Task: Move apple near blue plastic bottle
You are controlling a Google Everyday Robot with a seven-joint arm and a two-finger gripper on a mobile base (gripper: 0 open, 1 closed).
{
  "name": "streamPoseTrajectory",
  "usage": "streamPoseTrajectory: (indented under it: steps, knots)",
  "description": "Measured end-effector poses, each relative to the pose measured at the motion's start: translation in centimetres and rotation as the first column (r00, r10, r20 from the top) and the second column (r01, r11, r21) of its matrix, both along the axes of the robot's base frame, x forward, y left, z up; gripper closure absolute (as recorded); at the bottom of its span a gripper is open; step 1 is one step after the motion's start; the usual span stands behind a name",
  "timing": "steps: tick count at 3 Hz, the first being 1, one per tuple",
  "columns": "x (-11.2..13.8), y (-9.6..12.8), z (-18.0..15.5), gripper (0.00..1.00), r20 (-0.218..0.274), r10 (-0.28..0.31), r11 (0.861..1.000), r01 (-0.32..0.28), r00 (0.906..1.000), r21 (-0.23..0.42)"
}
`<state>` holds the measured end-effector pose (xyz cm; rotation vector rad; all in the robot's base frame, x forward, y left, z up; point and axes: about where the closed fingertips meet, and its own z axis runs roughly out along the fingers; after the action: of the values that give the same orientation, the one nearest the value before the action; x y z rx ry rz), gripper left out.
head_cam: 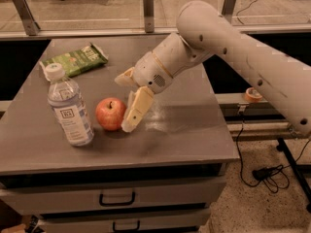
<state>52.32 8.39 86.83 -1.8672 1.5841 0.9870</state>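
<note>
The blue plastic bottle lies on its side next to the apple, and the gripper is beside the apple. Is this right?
No. In the camera view the blue plastic bottle stands upright next to the apple, and the gripper is beside the apple.

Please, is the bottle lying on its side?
No, the blue plastic bottle stands upright beside the apple, with the gripper right of it.
</note>
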Motion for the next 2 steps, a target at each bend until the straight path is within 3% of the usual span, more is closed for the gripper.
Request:
streamPoseTrajectory:
  steps: [1,2]
  knots:
    - [-0.6,-4.5,5.1,0.0,0.156,-0.134,0.991,0.136,0.9786,-0.004]
    - [-3.1,-10.5,13.5,0.0,0.382,-0.267,0.961,0.274,0.8847,0.038]
